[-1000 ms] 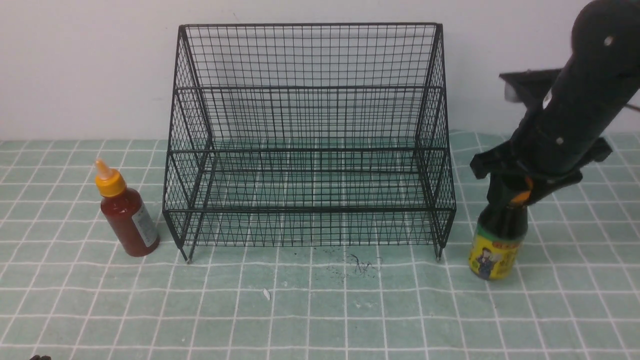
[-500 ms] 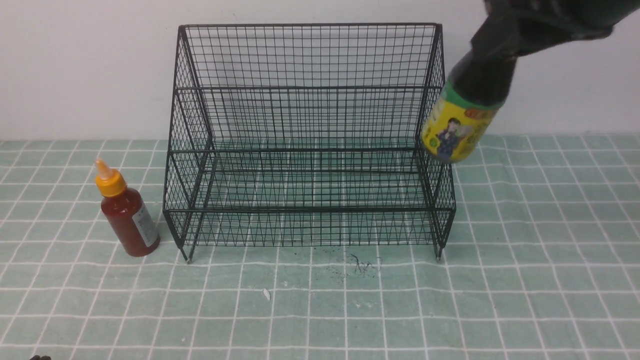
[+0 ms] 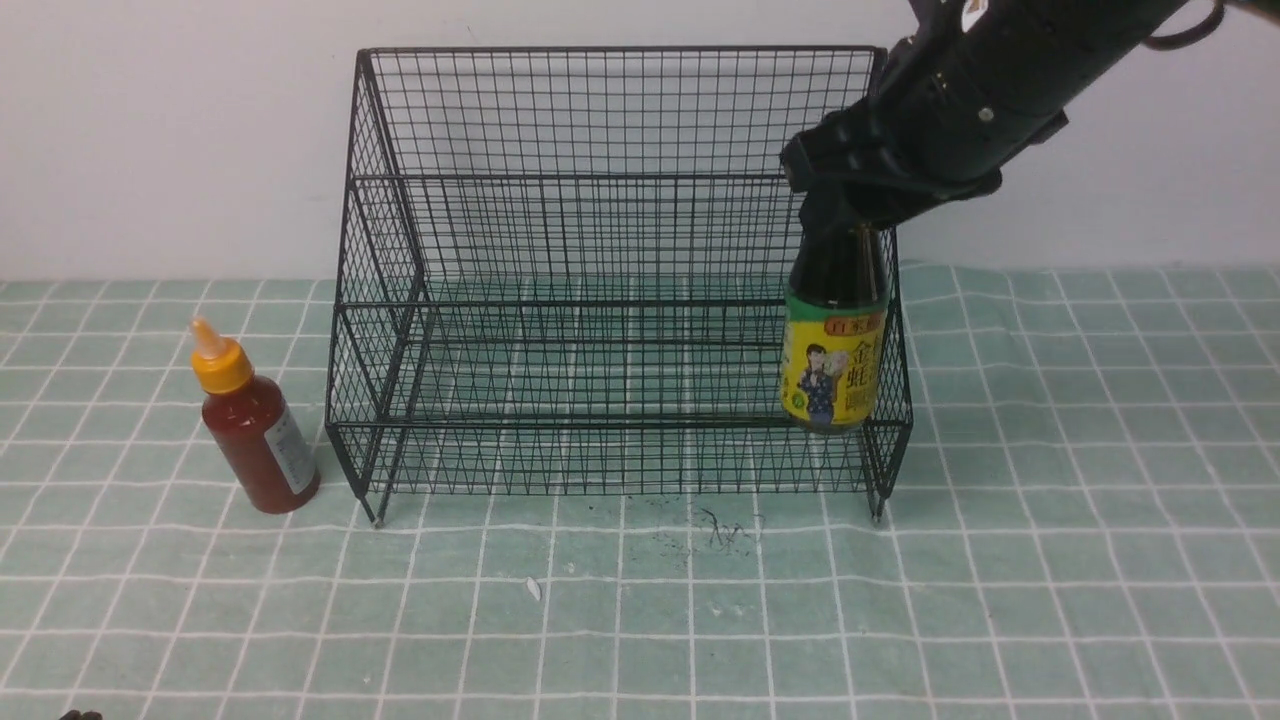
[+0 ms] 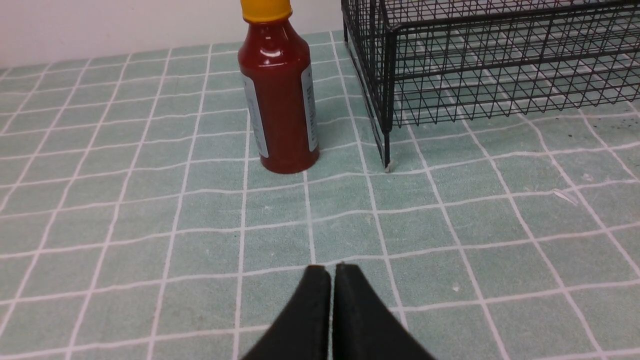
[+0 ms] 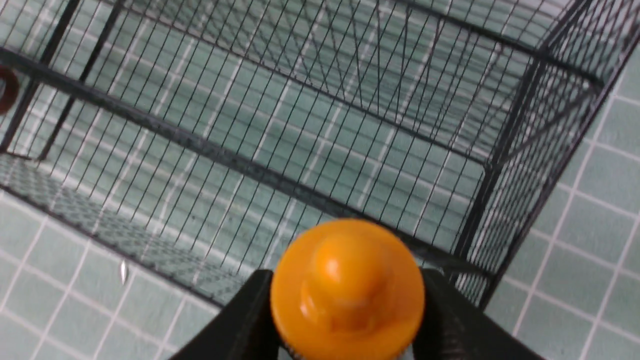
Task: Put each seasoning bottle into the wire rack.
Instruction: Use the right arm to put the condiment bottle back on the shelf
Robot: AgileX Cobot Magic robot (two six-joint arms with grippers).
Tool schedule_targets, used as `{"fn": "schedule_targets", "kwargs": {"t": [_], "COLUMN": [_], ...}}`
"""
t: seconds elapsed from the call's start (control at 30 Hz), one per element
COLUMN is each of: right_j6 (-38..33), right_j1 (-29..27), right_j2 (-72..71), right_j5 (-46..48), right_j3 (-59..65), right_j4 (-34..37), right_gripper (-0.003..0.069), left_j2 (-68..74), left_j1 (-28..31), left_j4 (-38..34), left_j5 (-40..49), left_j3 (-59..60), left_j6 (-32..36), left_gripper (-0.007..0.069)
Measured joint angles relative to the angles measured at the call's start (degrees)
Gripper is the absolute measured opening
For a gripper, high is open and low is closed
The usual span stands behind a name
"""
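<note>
The dark bottle (image 3: 833, 350) hangs upright at centre-right of the front view, at the right end of the rack (image 3: 610, 110), over its lower front tier. Whether its base touches the shelf I cannot tell. The right gripper (image 3: 842, 212) pinches it at the neck under the cap (image 5: 347, 290), probably so the body drops in clear of the wires. That arm slants down from the upper right corner. The red bottle (image 3: 255, 430) stands at lower left, just beside the rack. The left gripper (image 4: 332, 272) is closed and empty, low before it.
</note>
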Motion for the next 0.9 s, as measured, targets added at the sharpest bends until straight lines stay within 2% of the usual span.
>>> {"fn": "schedule_targets", "kwargs": {"t": [0.27, 0.67, 0.9], "right_j6": [-0.05, -0.21, -0.45], "right_j1": [0.00, 0.00, 0.00], "right_j2": [0.65, 1.00, 1.20], "right_j5": [-3.92, -3.29, 1.24], "right_j3": [0.13, 0.36, 0.42], "right_j4": [-1.01, -1.93, -1.97], "right_gripper": [0.0316, 0.0316, 0.0314], "left_j2": [0.00, 0.00, 0.00], "left_j1": [0.00, 0.00, 0.00], "left_j4": [0.00, 0.00, 0.00], "left_j5": [0.00, 0.00, 0.00], "left_j3": [0.00, 0.00, 0.00], "left_j6": [0.00, 0.00, 0.00], "left_gripper": [-0.0006, -0.0006, -0.0006]}}
